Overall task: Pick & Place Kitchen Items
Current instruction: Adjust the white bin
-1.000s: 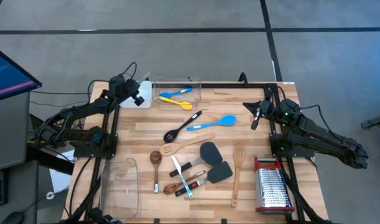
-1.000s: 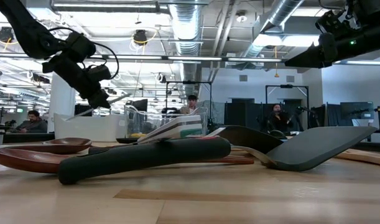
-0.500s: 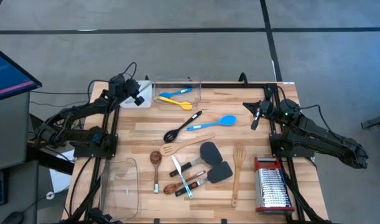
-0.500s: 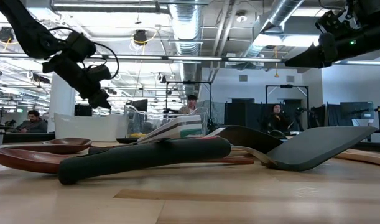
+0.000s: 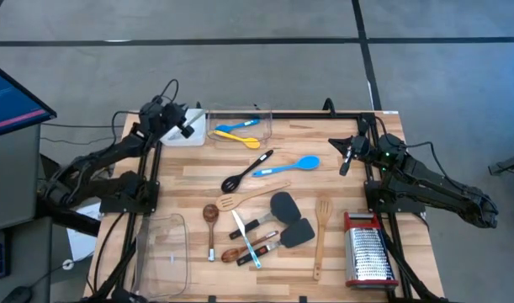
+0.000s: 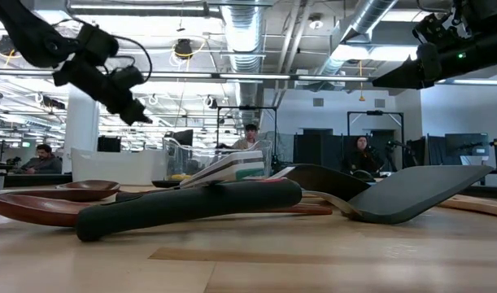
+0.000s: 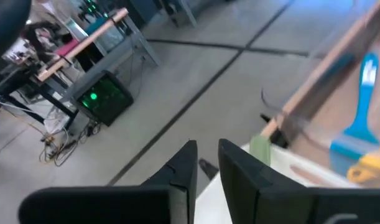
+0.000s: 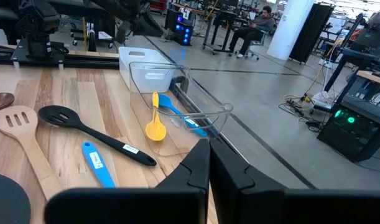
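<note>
Since the earlier pics the left arm has risen a little above the white plastic tray; nothing else has shifted.

Left gripper now hangs over the tray, raised. In the left wrist view its two dark fingers stand a narrow gap apart w/ nothing between them: nearly shut, empty.

Right gripper hovers above the right side of the table, near the round blue silicone spoon. Fingers pressed together, holding nothing; this arm waits.

Kitchen items: a yellow silicone spoon and a 2nd, smaller blue silicone utensil lie inside the clear plastic tub at the far edge, beside the tray. The rest lie loose mid-table:
- black slotted spoon, just beside the blue spoon
- pale wooden slotted spatula
- dark brown wooden spoon
- two dark grey spatulas, one nearer than the other
- light wooden fork-ended spatula
- small white, teal-handled knife, crossing a wooden spoon

Steel box grater w/ red trim stands near-right. A 2nd clear tub sits near-left, seemingly empty.

Judged step: between picks; most items not yet placed. Next move prob. calls for the left arm to swing toward mid-table, open wider, descend over one handle.
</note>
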Controlling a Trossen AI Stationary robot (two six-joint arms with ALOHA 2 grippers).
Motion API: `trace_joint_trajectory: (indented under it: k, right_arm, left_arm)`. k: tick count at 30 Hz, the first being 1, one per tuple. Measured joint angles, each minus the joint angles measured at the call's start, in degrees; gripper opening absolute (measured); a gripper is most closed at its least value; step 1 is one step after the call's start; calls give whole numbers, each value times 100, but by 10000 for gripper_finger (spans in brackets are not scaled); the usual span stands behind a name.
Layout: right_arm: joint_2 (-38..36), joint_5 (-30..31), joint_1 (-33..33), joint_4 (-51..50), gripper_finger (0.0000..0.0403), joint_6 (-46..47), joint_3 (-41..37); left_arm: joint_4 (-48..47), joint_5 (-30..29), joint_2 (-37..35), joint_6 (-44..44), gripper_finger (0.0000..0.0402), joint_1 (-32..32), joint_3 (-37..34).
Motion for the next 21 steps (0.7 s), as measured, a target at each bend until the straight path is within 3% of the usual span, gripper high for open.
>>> trace_joint_trajectory:
  k: [9, 21]
  right_arm:
    - [2, 0, 0, 0, 1, 2, 0]
    - [0, 1, -2, 2, 1, 0, 0]
  left_arm:
    - [-448, 259, -669, -930, 4, -350, 2]
    - [-1884, 1117, -704, -1340, 1, -884, 4]
